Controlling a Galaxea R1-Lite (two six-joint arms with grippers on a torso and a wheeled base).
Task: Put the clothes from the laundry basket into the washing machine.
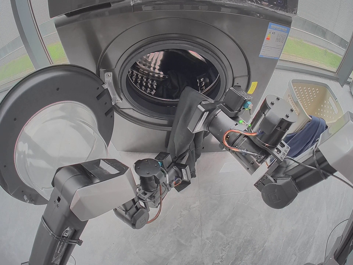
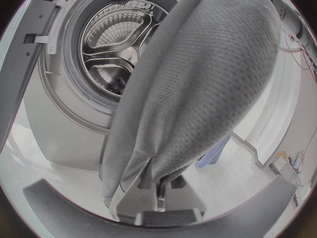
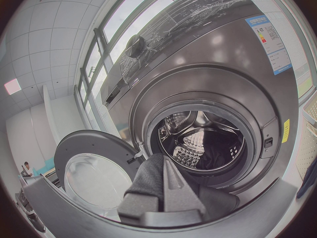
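The grey front-loading washing machine [image 1: 184, 30] stands with its round glass-windowed door [image 1: 55, 129] swung fully open to the robot's left. A dark grey knit garment [image 1: 185, 122] hangs in the air in front of the machine, its top edge outside the drum opening.

The right gripper [image 1: 192, 107] is in the air in front of the opening, its 2 fingers closed tight on the garment's upper part; in the right wrist view the cloth is bunched between and over them. The left gripper [image 1: 185, 174] is lower, well above the pale tiled floor [image 1: 220, 221], and pinches the garment's hanging lower end, so the cloth is stretched between the 2 grippers.

A black piece of clothing [image 1: 173, 87] lies inside the steel drum. To the robot's right, the beige perforated plastic laundry basket [image 1: 316, 96] stands beside the machine, and a blue garment [image 1: 305, 135] spills over its near edge.
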